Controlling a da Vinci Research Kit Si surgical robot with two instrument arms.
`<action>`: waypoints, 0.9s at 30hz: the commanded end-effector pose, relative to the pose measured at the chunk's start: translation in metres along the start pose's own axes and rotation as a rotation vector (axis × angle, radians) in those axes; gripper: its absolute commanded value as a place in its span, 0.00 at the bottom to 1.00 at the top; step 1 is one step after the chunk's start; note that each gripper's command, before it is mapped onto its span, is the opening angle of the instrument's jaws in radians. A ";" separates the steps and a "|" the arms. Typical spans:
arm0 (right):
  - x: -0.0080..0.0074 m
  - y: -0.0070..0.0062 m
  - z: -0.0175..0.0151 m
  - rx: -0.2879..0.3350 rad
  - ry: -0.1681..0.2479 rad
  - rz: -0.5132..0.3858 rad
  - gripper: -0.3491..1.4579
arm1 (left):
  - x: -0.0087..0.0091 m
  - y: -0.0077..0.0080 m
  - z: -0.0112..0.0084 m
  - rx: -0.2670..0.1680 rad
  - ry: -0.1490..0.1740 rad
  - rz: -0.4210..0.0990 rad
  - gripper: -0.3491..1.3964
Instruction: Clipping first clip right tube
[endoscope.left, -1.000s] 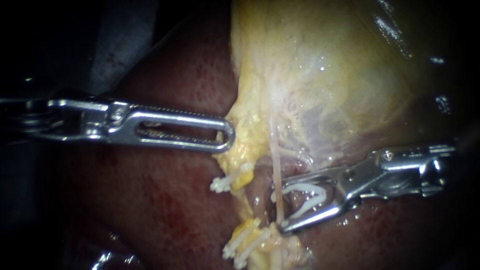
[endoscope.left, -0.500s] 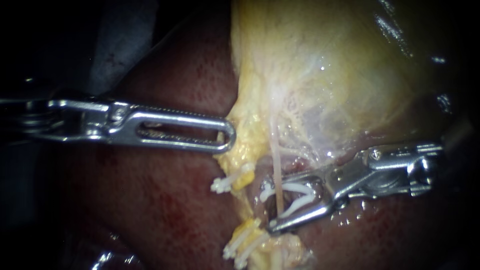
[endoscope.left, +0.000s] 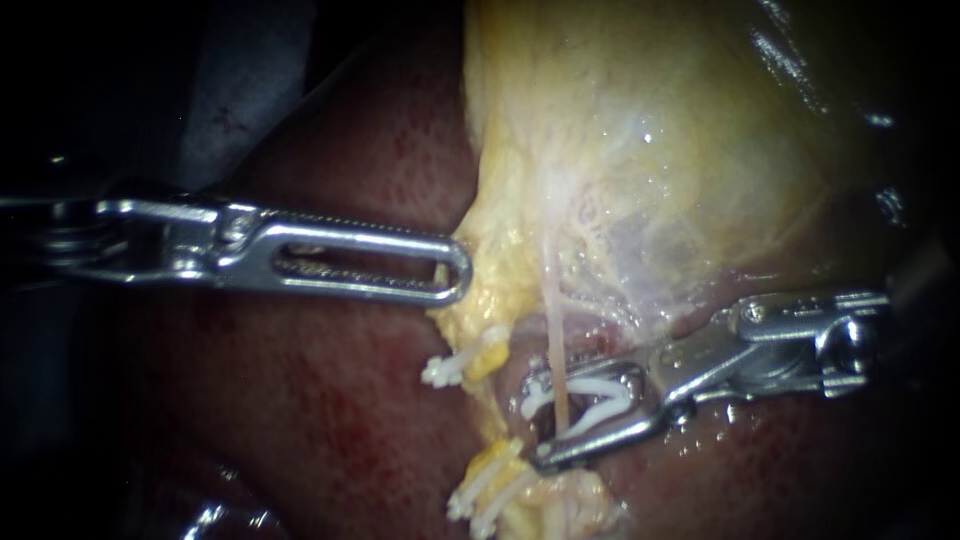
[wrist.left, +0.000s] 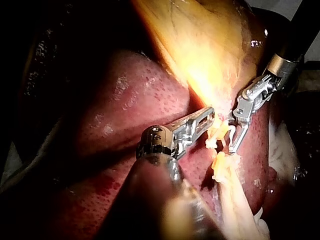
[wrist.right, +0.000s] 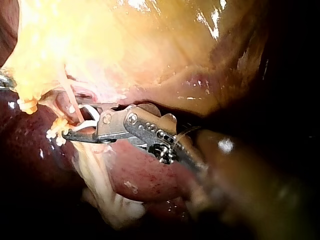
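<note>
Endoscope: the right instrument's claw (endoscope.left: 536, 420), half open, grasps a white clip (endoscope.left: 600, 385), and the right tube (endoscope.left: 553, 340) runs between its halves. Left wrist: the left instrument's claw (wrist.left: 209, 113) is clenched, tip against yellow tissue (wrist.left: 205, 82). Right wrist: the clip sits inside the right claw, the right tube crossing it.

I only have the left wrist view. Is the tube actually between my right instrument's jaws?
Observer: Yes. The endoscope view shows the thin pale tube crossing the gap between the jaws of the right instrument.
Operator: Is the clip around it?
Observer: The white clip is held open by both jaws, and its open end shows past the tube.
Operator: Anything near the tip?
Observer: Other white clips lie just beside the lower jaw's tip. I cannot tell whether they touch.
</note>
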 end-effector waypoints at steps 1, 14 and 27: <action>0.0000 0.0000 0.0000 0.000 0.000 0.003 0.36 | 0.0000 0.0000 0.0000 0.000 0.000 0.000 0.00; 0.0001 0.0000 -0.0006 0.058 -0.036 0.049 0.00 | 0.0000 0.0000 0.0000 0.000 0.000 0.000 0.00; -0.0001 -0.0001 -0.0008 0.060 -0.037 0.065 0.00 | 0.0000 0.0000 0.0000 0.000 0.000 0.000 0.00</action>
